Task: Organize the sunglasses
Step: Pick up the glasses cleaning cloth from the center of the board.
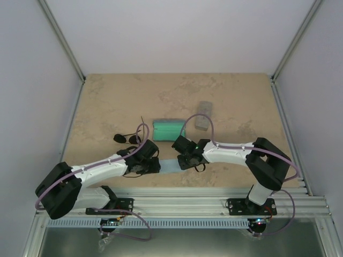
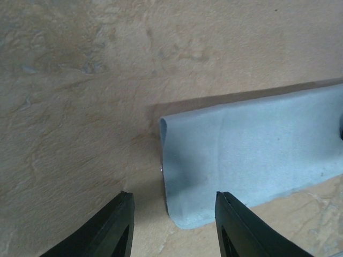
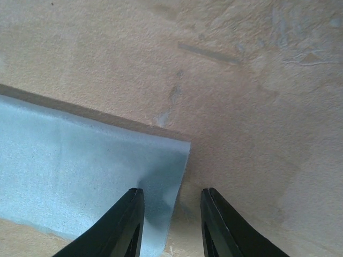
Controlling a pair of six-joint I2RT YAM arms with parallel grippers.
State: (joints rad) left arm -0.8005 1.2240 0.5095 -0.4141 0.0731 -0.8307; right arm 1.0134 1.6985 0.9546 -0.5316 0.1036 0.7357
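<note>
The black oval-lens sunglasses (image 1: 125, 138) lie on the table just beyond my left arm. The red-framed pair does not show in any view. A light blue cloth (image 1: 169, 165) lies flat between my two grippers. My left gripper (image 1: 143, 162) is open and low at the cloth's left end. In the left wrist view the cloth (image 2: 252, 150) has its curled edge between the open fingers of that gripper (image 2: 174, 217). My right gripper (image 1: 187, 157) is open at the cloth's right end. In the right wrist view the cloth's (image 3: 80, 171) corner lies between the open fingers (image 3: 171, 217).
An open case with a green inside (image 1: 169, 129) lies just beyond the grippers. A grey case (image 1: 203, 115) lies further back to the right. The tan table (image 1: 107, 101) ends at a metal rail near the arm bases. Grey walls stand on both sides.
</note>
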